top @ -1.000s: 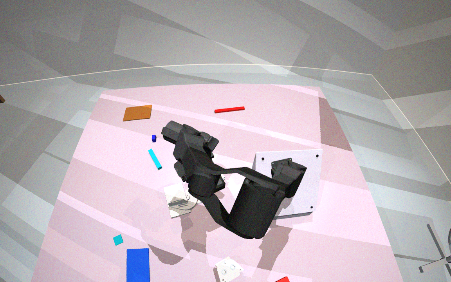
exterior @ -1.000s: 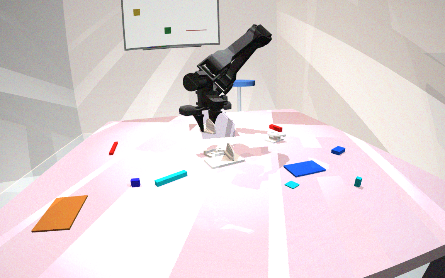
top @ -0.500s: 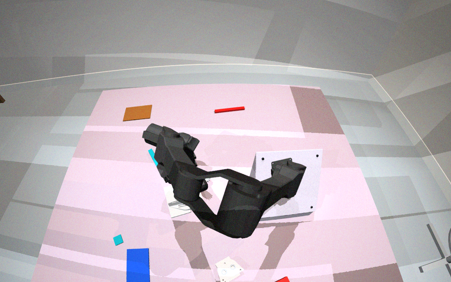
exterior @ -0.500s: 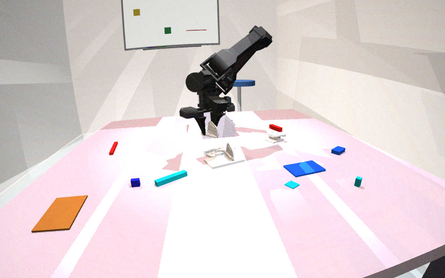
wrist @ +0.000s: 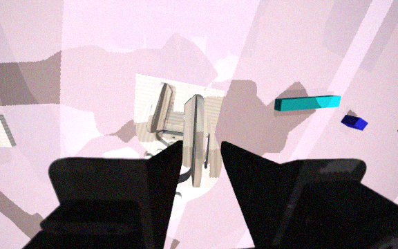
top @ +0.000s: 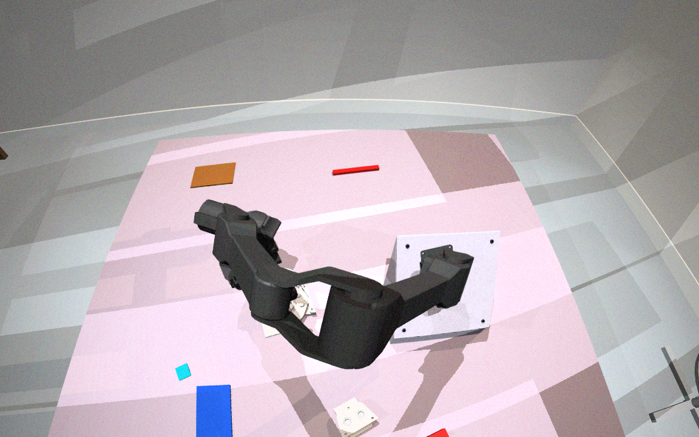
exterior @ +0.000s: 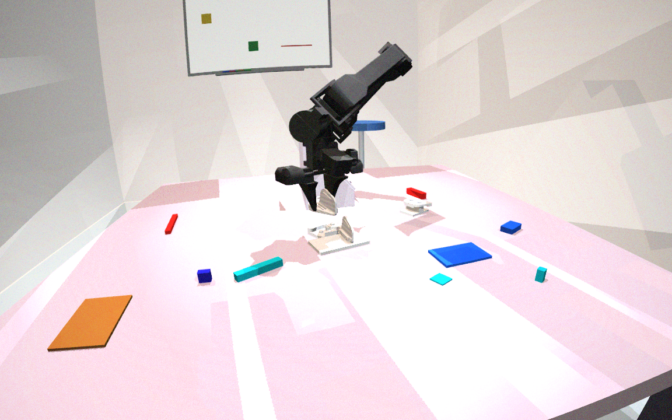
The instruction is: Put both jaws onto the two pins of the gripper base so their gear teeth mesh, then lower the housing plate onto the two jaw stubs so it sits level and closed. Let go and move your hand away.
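My gripper (exterior: 322,201) (wrist: 202,145) is shut on a cream jaw (exterior: 327,202) (wrist: 189,128) with an upright ribbed fin, held in the air. In the wrist view this jaw overlaps the gripper base (exterior: 337,248) (wrist: 214,104) below; in the exterior view it hangs above and behind it. The other jaw (exterior: 347,230) (wrist: 161,111) is at the base, fin upright. The arm hides most of the base in the top view. The pins and gear teeth cannot be made out clearly. The housing plate (top: 354,416) (exterior: 417,202) lies apart, with two round holes on top.
The arm's white mounting plate (top: 479,287) is at the right in the top view. A teal bar (exterior: 258,269) (wrist: 309,103), a dark blue cube (exterior: 204,276) (wrist: 354,122), an orange tile (top: 213,175) (exterior: 90,322), a blue tile (top: 213,410) (exterior: 459,254) and red bars lie around.
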Available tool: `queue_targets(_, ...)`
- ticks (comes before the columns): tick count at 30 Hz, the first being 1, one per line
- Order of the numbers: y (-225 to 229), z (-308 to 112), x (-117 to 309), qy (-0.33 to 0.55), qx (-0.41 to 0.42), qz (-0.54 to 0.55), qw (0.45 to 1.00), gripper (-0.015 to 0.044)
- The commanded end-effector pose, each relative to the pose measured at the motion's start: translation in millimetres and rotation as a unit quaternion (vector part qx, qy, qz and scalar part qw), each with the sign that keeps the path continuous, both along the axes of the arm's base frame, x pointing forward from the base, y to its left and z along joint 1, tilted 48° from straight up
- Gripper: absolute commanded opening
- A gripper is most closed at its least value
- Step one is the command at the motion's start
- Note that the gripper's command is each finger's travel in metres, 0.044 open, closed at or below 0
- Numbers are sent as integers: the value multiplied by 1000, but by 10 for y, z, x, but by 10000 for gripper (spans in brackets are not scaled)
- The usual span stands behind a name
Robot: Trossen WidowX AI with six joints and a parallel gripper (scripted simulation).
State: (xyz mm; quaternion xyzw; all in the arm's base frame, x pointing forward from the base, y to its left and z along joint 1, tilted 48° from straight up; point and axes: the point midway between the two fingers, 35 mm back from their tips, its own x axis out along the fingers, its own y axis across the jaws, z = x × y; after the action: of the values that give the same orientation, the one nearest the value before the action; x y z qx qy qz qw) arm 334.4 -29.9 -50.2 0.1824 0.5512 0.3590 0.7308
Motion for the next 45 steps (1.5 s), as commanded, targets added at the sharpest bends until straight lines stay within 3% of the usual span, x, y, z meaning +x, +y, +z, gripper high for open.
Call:
queue_targets(1, 1, 2, 37, 3, 3, -3, 1000, 134)
queue_targets(45, 87, -83, 56, 5, 3, -4, 1000, 134)
